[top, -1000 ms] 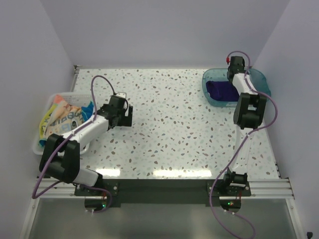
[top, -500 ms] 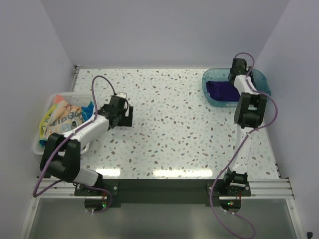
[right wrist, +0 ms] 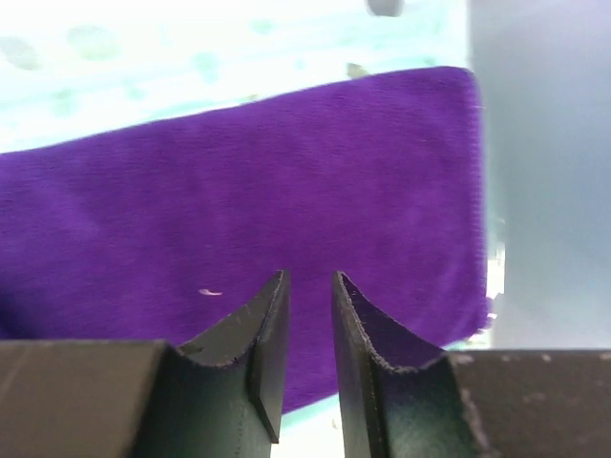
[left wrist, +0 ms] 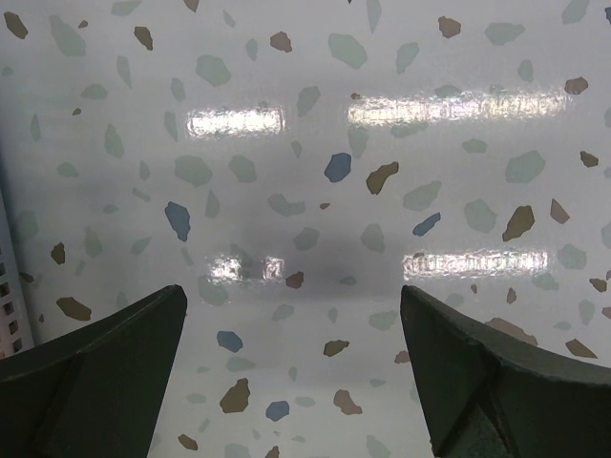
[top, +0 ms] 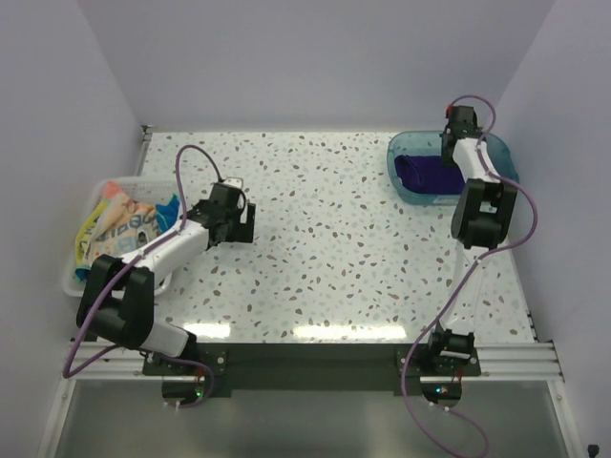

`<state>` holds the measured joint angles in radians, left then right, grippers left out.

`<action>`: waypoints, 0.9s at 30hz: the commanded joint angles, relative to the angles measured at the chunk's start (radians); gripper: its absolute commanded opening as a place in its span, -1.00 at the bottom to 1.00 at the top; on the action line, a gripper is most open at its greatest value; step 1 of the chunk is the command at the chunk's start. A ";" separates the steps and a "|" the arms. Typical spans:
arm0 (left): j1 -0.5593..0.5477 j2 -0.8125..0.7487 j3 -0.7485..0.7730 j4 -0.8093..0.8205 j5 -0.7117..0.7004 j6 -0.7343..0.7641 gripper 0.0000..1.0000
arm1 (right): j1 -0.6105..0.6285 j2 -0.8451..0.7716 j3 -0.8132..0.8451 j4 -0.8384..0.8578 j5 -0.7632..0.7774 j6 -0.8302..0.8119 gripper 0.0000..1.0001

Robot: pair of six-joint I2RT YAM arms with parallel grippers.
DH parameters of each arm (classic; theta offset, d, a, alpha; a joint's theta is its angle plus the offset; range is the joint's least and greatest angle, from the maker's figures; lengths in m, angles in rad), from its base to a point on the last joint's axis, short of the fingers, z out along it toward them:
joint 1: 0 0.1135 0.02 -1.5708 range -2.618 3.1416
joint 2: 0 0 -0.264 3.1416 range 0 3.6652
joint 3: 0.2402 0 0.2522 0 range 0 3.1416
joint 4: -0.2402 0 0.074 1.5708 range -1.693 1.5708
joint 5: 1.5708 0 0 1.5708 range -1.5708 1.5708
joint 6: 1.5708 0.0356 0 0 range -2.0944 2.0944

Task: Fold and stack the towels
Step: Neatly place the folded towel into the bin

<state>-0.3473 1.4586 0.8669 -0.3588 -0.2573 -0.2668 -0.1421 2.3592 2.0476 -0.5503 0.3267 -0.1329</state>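
Right gripper [right wrist: 307, 279] hangs over the blue tub [top: 406, 139] at the far right corner, jaws almost together with just a thin slit, nothing pinched between them. Right beneath it, the purple towel [right wrist: 239, 191] lies flat in that tub. Over on the left, the left gripper [left wrist: 292, 296] is spread wide and empty above the speckled table [top: 334, 248]. Beside that arm, a white basket [top: 99, 191] at the left edge holds a heap of colourful towels [top: 124, 227].

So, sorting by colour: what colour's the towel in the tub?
Deep purple towel; right wrist view shows it best.
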 commanded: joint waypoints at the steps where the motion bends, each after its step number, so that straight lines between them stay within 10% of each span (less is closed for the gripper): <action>1: 0.008 0.000 -0.005 0.043 0.004 0.023 1.00 | -0.002 0.031 0.063 -0.048 -0.090 0.065 -0.46; 27: 0.008 0.016 0.001 0.043 0.016 0.024 1.00 | -0.067 -0.113 -0.064 0.041 -0.291 0.193 -0.34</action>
<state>-0.3473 1.4765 0.8669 -0.3561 -0.2501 -0.2649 -0.2226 2.3684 2.0079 -0.5613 0.1341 0.0048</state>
